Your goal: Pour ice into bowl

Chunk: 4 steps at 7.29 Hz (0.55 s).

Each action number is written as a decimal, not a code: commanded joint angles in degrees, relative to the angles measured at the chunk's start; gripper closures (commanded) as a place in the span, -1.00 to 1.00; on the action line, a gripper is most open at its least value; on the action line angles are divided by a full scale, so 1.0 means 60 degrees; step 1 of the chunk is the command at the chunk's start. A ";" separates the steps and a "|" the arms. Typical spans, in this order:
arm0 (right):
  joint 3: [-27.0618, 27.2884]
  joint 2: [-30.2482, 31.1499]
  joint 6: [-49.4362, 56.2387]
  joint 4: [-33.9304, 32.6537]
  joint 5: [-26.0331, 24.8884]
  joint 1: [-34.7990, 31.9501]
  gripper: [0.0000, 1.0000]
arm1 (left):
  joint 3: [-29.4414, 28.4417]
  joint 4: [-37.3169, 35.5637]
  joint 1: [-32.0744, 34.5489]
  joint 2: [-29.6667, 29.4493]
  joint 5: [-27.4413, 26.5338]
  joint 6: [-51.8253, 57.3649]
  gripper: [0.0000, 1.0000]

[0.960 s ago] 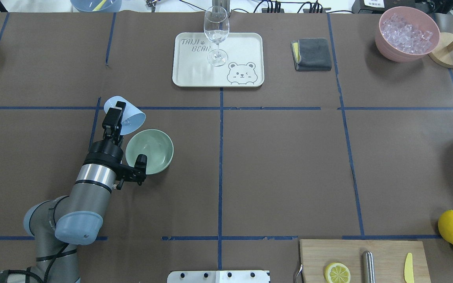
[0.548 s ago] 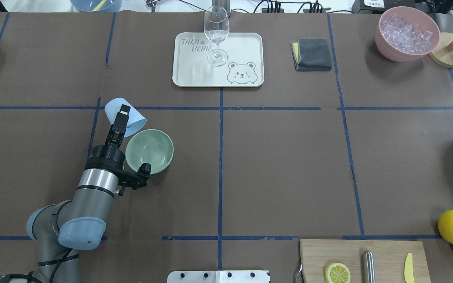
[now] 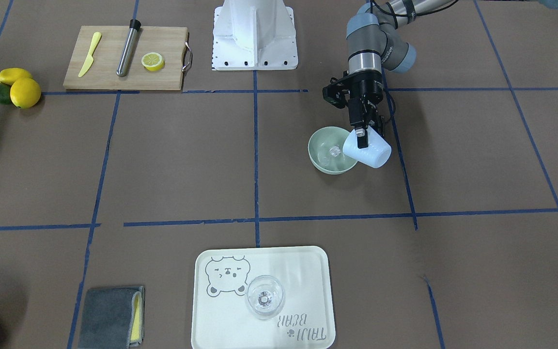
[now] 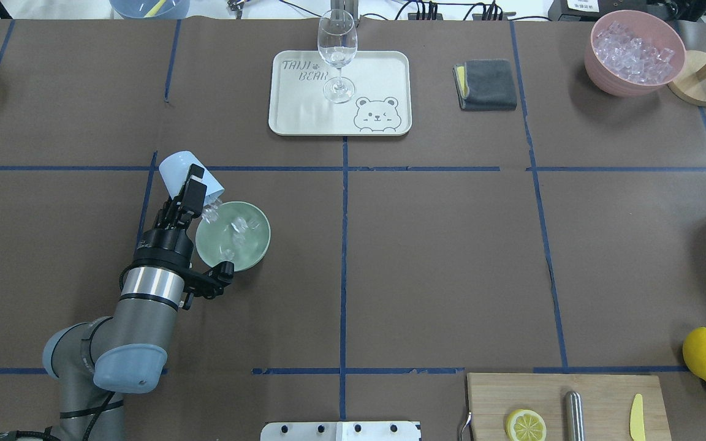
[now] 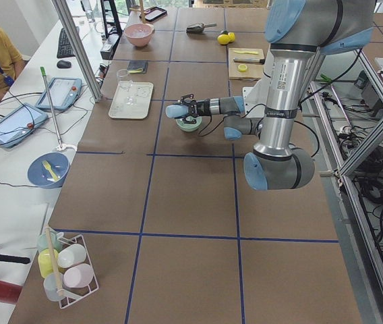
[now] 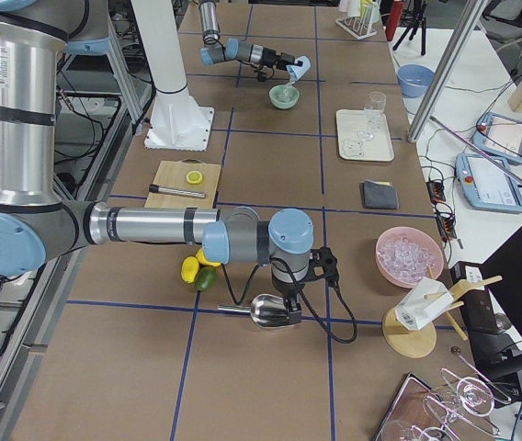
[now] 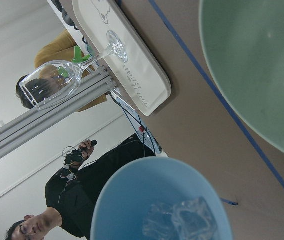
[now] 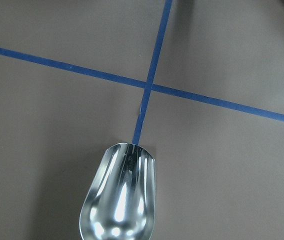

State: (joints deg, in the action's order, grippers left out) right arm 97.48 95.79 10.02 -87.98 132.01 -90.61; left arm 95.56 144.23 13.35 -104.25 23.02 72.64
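Tipping in progress.

Front-facing: left gripper [image 3: 364,137] is clamped around the body of the blue cup [image 3: 371,152]. The cup is tilted with its mouth over the edge of the bowl [image 3: 318,160]. A few bits of ice [image 3: 334,151] lie on the bowl floor.

Overhead: half a second back the bowl was bare. Now cubes sit inside it and more hang at the cup's mouth, mid-fall. The cup is tilted steeper than before, so the pour proper has begun. No cubes show on the table paper.

Left side: the cup is held over the bowl, too small for more detail.

Right side: right gripper [image 6: 290,296] is well above a metal scoop [image 6: 266,312]. It is open and does not grip the scoop.

Left wrist: a small clump of cubes sits at the cup's lower lip, with the bowl rim just beyond. My judgement is that the pour is partly done and needs a little more tilt.

Right wrist: only the scoop shows, over a tape cross. No fingers are seen.
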 commanded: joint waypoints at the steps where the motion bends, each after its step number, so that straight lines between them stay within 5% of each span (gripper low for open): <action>1: -0.0001 0.0045 0.0000 0.0000 0.0000 -0.0044 -1.00 | 0.0011 0.0057 -0.0057 0.0002 -0.0435 0.1014 1.00; 4: -0.0001 0.0118 0.0014 0.0000 0.0015 -0.0118 -1.00 | 0.0011 0.0509 -0.0160 0.0016 -0.0497 0.1018 1.00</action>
State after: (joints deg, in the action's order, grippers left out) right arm 97.47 96.36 10.09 -87.98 132.05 -91.18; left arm 95.71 145.57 12.56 -104.16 20.20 78.53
